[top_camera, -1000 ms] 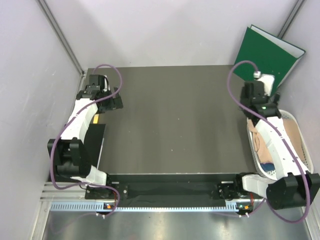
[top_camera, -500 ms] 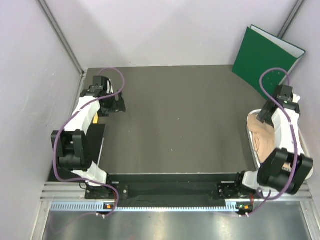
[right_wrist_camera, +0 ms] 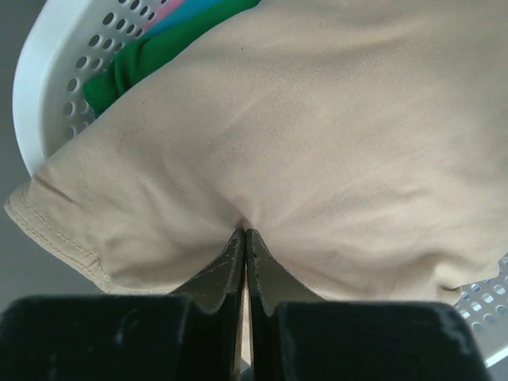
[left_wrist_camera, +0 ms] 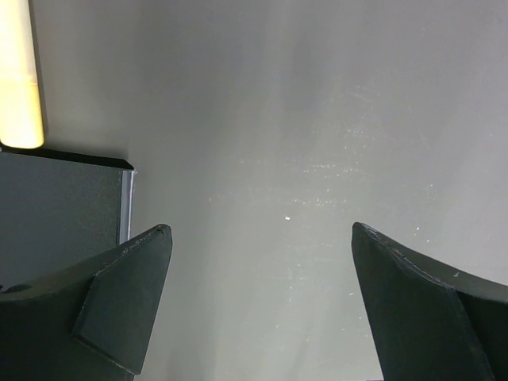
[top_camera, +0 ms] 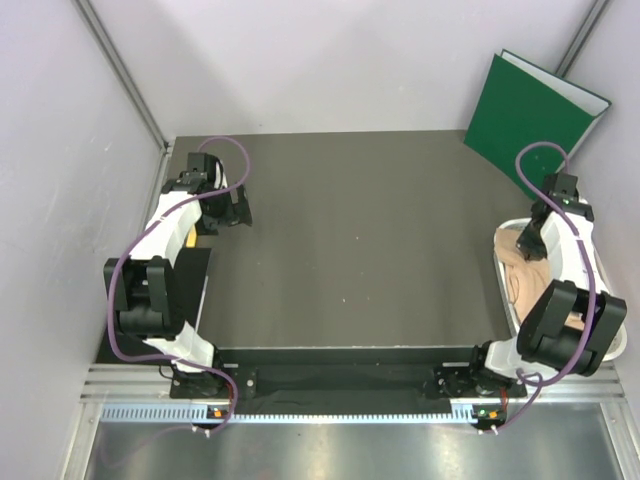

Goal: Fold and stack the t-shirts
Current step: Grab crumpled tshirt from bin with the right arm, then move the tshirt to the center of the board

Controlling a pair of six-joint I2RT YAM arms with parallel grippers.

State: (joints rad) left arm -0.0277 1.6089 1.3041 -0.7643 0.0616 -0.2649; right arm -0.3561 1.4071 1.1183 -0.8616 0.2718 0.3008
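In the white perforated basket at the worktop's right edge, the right end effector has swung down from up near the green folder. It now sits pinched shut on a fold of the peach-beige t-shirt, cloth puckering into the closed tips. Judged: the first pick is under way, with no shirt on the worktop yet and no folding done. The left end effector has barely shifted, spread wide, holding nothing, over the far-left worktop. The beige shirt is soft matte knit with a stitched hem, top of the pile. Under it are a bunched green t-shirt and slivers of a pink t-shirt and a blue t-shirt. The basket is hard plastic with round holes; the worktop is dark, flat, faintly speckled
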